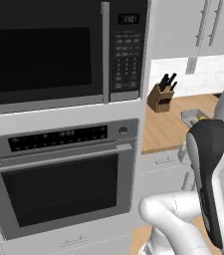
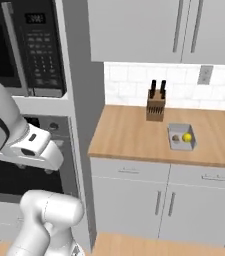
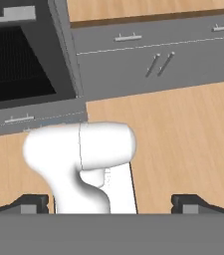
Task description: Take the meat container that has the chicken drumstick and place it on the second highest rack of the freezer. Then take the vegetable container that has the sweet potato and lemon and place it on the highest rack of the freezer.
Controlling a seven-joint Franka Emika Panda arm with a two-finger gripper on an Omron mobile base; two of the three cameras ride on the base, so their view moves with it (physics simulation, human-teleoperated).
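The biggest thing before me is the wall oven stack: a black-glass microwave (image 1: 44, 55) above and a black-glass oven (image 1: 63, 184) below it, both set in a grey column. From my right side camera the same column stands at the left, and beside it runs a wooden counter (image 2: 129, 135) over grey base cabinets (image 2: 154, 200), with pale upper cabinets (image 2: 149, 30) overhead and a white tiled backsplash (image 2: 129, 80) between.

My own arm is folded low in front of the oven, and my gripper (image 3: 111, 203) looks down at the wooden floor (image 3: 183, 134). My two finger tips (image 3: 31, 203) stand far apart at the bottom corners of the hand view — released, with nothing between them. Past them I see the oven's lower front and the base cabinet drawers.

On the counter a wooden knife block (image 2: 155, 108) with black handles stands against the backsplash. Just in front of it, toward the counter's front edge, lies the grey vegetable container (image 2: 182, 136). Inside it the yellow lemon (image 2: 187, 137) sits at the right and the small brown sweet potato (image 2: 175, 138) at the left, close together — well apart from my hand. From the left side camera the container (image 1: 192, 116) is half hidden behind my arm, with a spot of yellow showing.
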